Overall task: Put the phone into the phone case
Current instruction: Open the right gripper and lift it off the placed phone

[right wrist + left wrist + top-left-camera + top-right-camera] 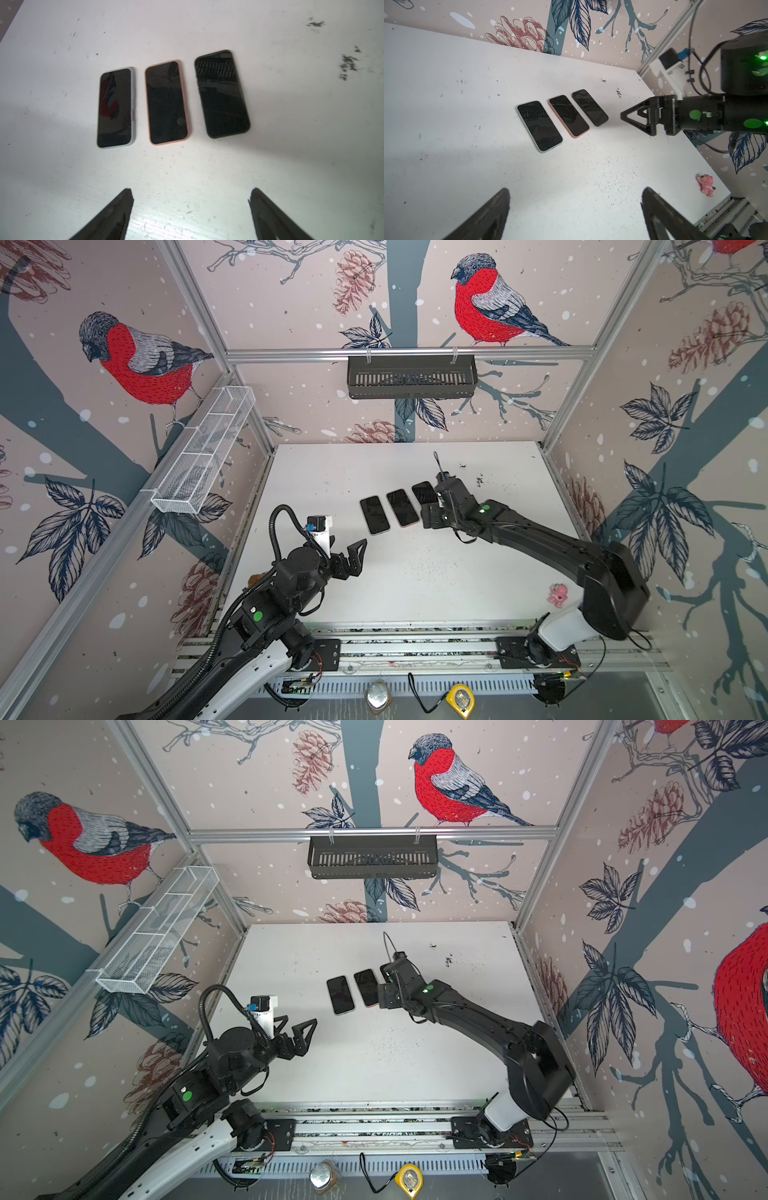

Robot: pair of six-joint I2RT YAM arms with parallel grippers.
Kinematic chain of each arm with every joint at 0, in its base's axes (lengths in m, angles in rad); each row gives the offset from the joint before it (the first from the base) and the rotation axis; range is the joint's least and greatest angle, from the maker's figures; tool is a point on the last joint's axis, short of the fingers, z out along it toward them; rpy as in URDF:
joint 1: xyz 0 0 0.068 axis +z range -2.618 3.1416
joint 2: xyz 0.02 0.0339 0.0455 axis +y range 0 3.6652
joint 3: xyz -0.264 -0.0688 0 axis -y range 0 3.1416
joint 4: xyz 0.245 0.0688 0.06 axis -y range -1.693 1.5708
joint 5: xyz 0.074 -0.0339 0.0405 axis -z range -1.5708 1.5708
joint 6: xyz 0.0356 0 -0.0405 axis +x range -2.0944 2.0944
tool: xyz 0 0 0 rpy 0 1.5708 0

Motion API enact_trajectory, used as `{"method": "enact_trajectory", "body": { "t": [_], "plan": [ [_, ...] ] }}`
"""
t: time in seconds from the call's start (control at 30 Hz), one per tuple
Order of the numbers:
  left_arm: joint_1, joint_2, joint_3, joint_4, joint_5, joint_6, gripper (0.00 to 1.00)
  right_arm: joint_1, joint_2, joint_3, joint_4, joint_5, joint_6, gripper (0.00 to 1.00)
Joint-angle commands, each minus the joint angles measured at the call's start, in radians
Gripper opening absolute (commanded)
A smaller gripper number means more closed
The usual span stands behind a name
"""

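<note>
In both top views three phones lie flat in a row on the white table [415,593]: a grey-cased phone [374,514], a pink-cased phone [402,507] and a black phone [423,490]. Their long sides run toward the back wall [316,414]. The right arm [540,539] reaches right up to the black phone. The left gripper [299,1022] is farther off, wide open and empty.

In the left wrist view, the right gripper [625,116] sits just beside the black phone's long side.

In the right wrist view, its fingers [116,216] stand wide apart with nothing between them. The phones lie ahead, short ends facing it. I cannot tell if the black phone has a case.
</note>
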Motion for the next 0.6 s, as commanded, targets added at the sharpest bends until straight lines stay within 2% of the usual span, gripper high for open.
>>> {"method": "enact_trajectory", "body": {
  "t": [0.0,0.13,0.27,0.37,0.53,0.57],
  "plan": [
    [0.006,0.012,0.003,0.044,-0.010,0.007,0.98,-0.062,-0.114,-0.099,0.065,0.003,-0.022,0.90],
    [0.006,0.046,-0.015,0.067,-0.028,0.000,0.98,-0.159,-0.265,-0.214,0.065,-0.020,-0.028,0.90],
    [0.007,0.065,-0.093,0.193,-0.017,-0.039,0.98,-0.236,-0.406,-0.317,0.086,-0.040,-0.028,0.91],
    [0.007,0.079,-0.158,0.296,0.000,-0.063,0.98,-0.270,-0.502,-0.371,0.088,-0.029,-0.031,0.92],
    [0.010,0.087,-0.199,0.383,-0.037,-0.066,0.97,-0.319,-0.638,-0.412,0.086,0.014,-0.052,0.96],
    [0.012,0.084,-0.199,0.397,-0.033,-0.064,0.97,-0.326,-0.664,-0.415,0.089,0.019,-0.061,1.00]
  ]
}}
